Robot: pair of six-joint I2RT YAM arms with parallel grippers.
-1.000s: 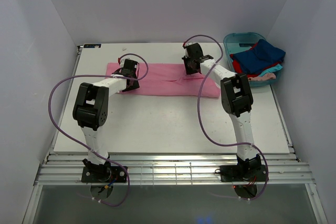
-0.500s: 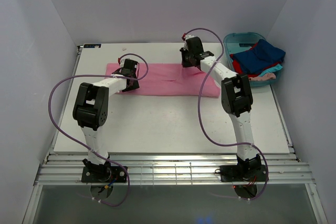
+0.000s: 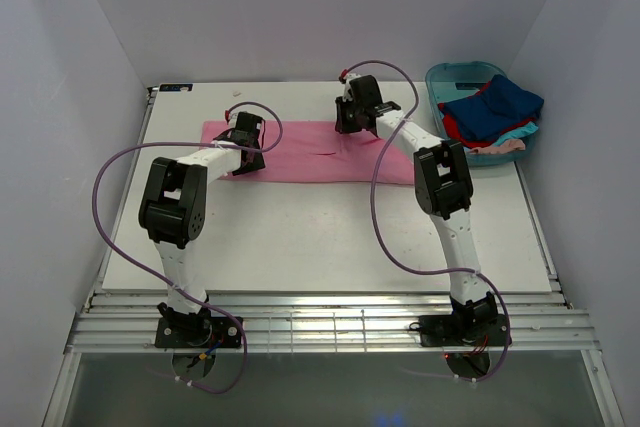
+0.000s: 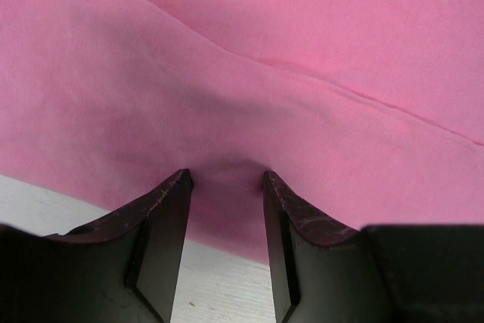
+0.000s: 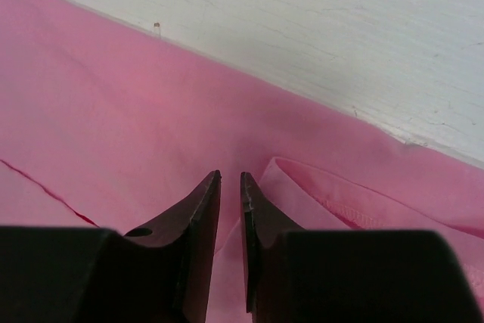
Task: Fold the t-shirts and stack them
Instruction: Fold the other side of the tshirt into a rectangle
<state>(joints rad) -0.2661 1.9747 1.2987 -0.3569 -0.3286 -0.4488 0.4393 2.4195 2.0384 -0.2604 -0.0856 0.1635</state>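
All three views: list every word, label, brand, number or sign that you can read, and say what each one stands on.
No text can be read in any view.
pink t-shirt: plain cloth, no print or label showing.
teal tub and the shirts in it: no marking visible.
dark strip at the far left corner of the table: too small to tell whether it bears text.
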